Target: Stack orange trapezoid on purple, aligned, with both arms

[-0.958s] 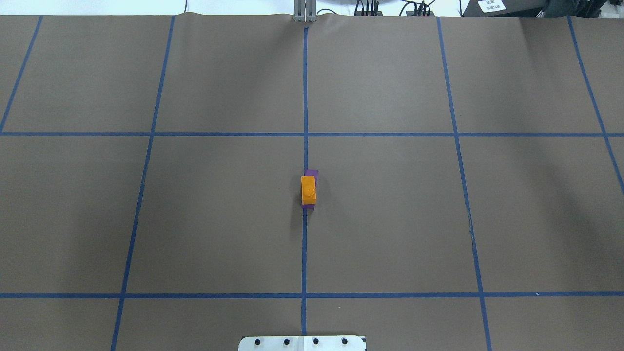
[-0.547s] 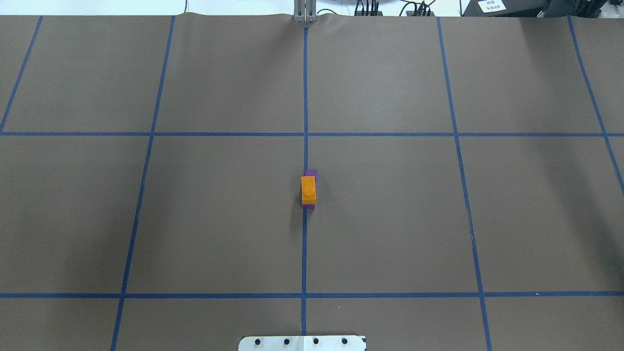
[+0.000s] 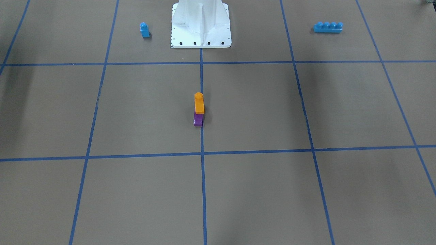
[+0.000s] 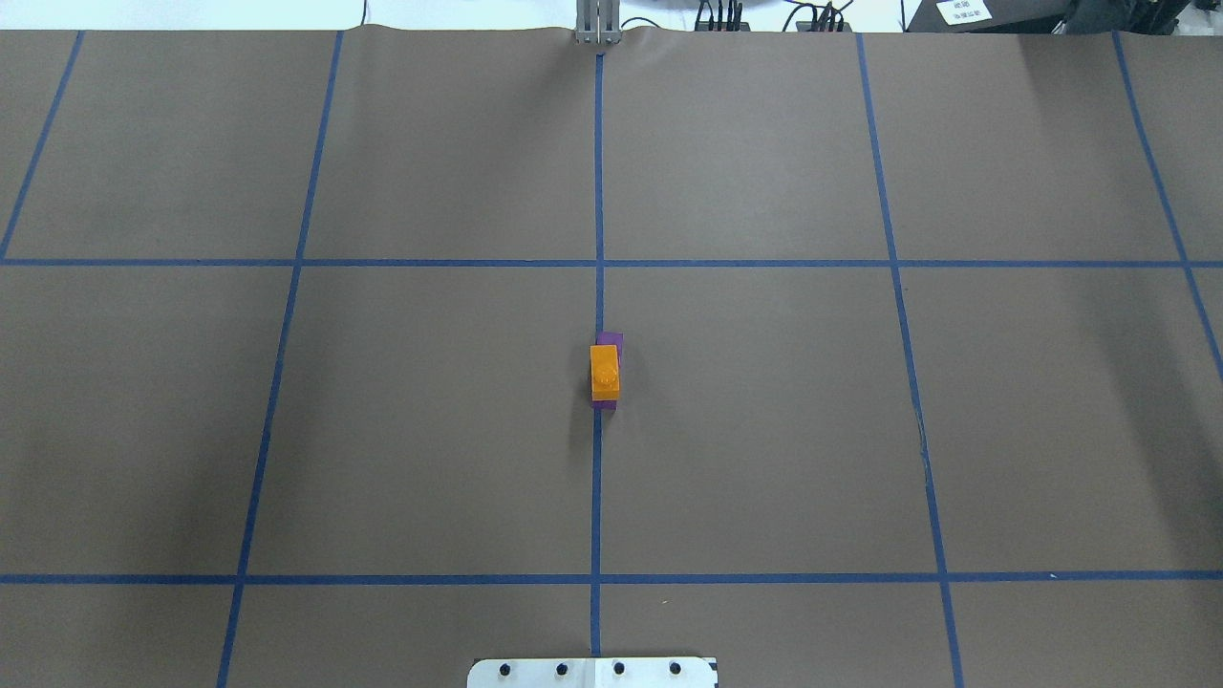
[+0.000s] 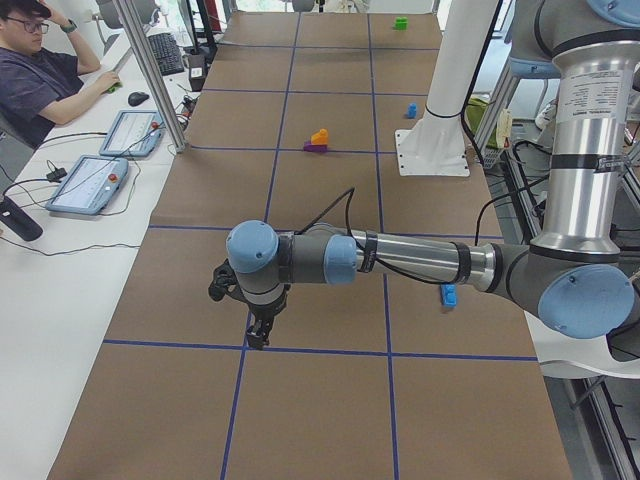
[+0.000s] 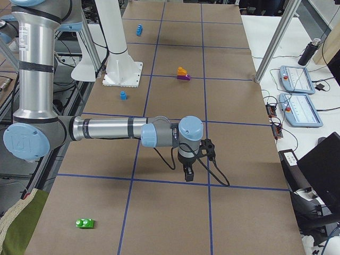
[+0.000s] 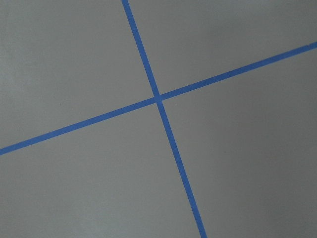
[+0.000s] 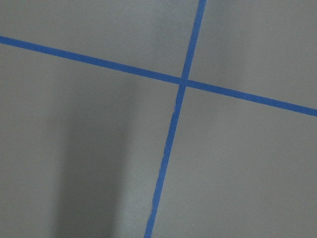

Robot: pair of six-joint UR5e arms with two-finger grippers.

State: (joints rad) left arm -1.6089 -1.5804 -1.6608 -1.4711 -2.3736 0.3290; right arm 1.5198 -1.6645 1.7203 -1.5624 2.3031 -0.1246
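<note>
The orange trapezoid (image 4: 605,373) sits on top of the purple block (image 4: 610,339) on the centre tape line, stud up. It also shows in the front view (image 3: 199,103), where the purple block (image 3: 198,121) sticks out below it, and purple edges show at both ends from overhead. Neither gripper shows in the overhead or front views. The left gripper (image 5: 258,335) hangs well above the table far from the stack, in the exterior left view only. The right gripper (image 6: 189,174) does the same in the exterior right view. I cannot tell whether either is open or shut. Both wrist views show only bare paper and tape crossings.
A small blue one-stud block (image 3: 144,30) and a long blue brick (image 3: 328,27) lie either side of the white pedestal (image 3: 201,27). A green block (image 6: 85,223) lies near the right table end. An operator (image 5: 40,70) sits beside the table with tablets.
</note>
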